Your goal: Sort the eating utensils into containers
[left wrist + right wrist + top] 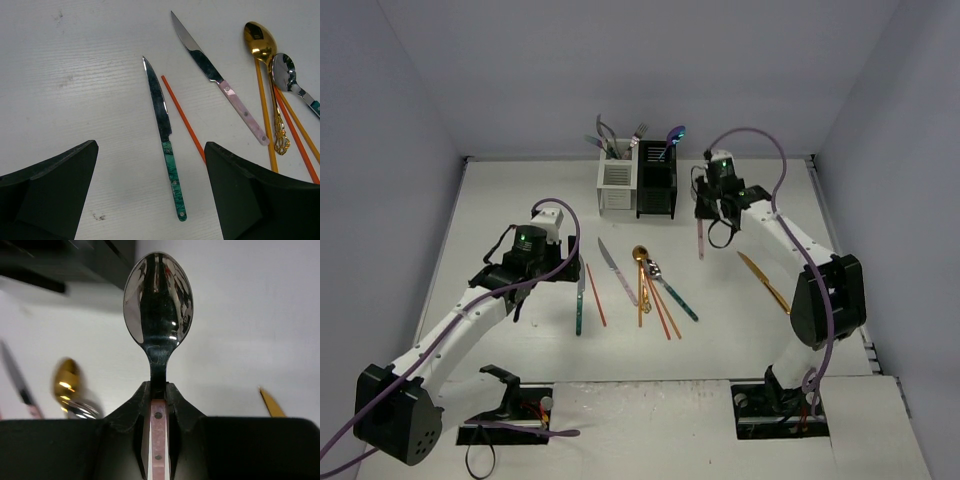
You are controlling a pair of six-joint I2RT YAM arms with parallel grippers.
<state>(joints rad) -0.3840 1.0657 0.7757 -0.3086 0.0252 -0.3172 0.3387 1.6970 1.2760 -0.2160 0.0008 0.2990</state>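
My right gripper (704,208) (158,390) is shut on a pink-handled silver spoon (700,240) (158,297). The spoon hangs above the table just right of the black container (657,182), which is joined to the white container (616,186). Both containers hold utensils. My left gripper (548,277) (151,147) hovers open over a teal-handled knife (580,300) (167,150), its handle lying between the fingers. Beside the knife lie an orange chopstick (182,117), a pink-handled knife (618,270) (225,85), a gold spoon (640,255) (260,37) and a teal-handled spoon (672,288) (286,70).
A gold knife (763,280) (270,402) lies alone on the right, near the right arm's elbow. More orange chopsticks (663,308) cross under the two spoons at the centre. Grey walls close in the white table (500,200) on three sides.
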